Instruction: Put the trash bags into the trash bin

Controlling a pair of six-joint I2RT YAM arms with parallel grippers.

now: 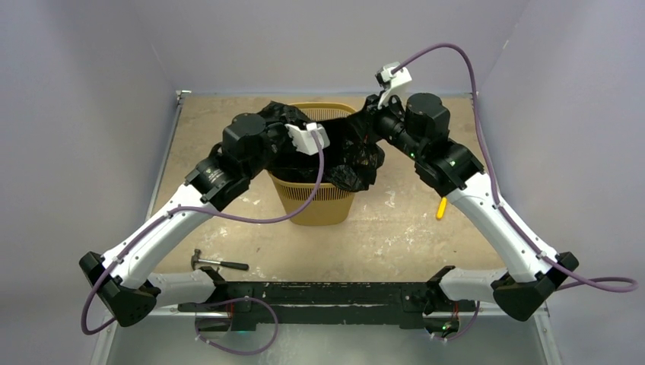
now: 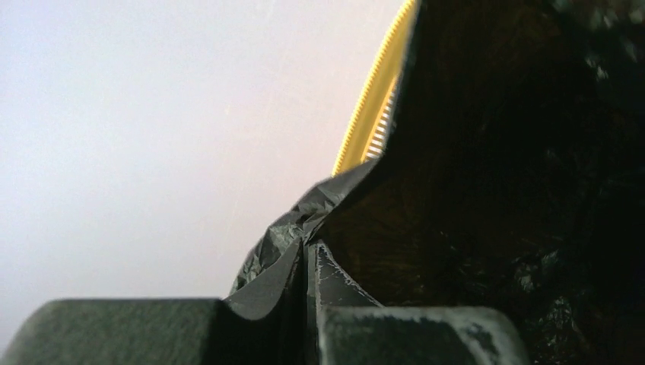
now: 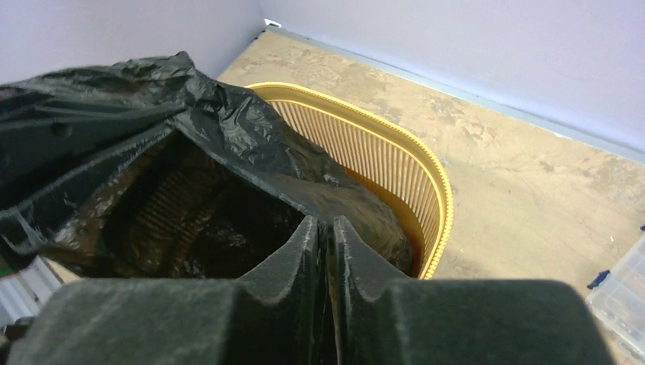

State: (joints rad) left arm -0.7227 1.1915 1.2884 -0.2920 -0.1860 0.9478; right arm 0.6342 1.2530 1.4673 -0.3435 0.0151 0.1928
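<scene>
Left gripper [image 2: 308, 255]: jaws pressed together, pinching a fold of the black trash bag [image 1: 354, 163] film just inside the rim of the orange-yellow mesh trash bin [image 1: 316, 201], on its 9 o'clock side in the top view. Right gripper [image 3: 325, 224]: jaws nearly together with a thin slit, at the bin's 2 o'clock rim. Can't tell if film is between them. The bag mouth hangs part open over the bin, with most of the film inside and a wad spilling over the rim at 4 o'clock. The film looks light, limp, glossy and slippery, and it likely tears if dragged on the rim. Best hold is a bunched fold at the mouth edge, not a single layer. The bin is probably light and tips easily. Hammer [image 1: 219, 263] at 7 o'clock of the bin, clear plastic box [image 3: 620, 296] off to its right.
</scene>
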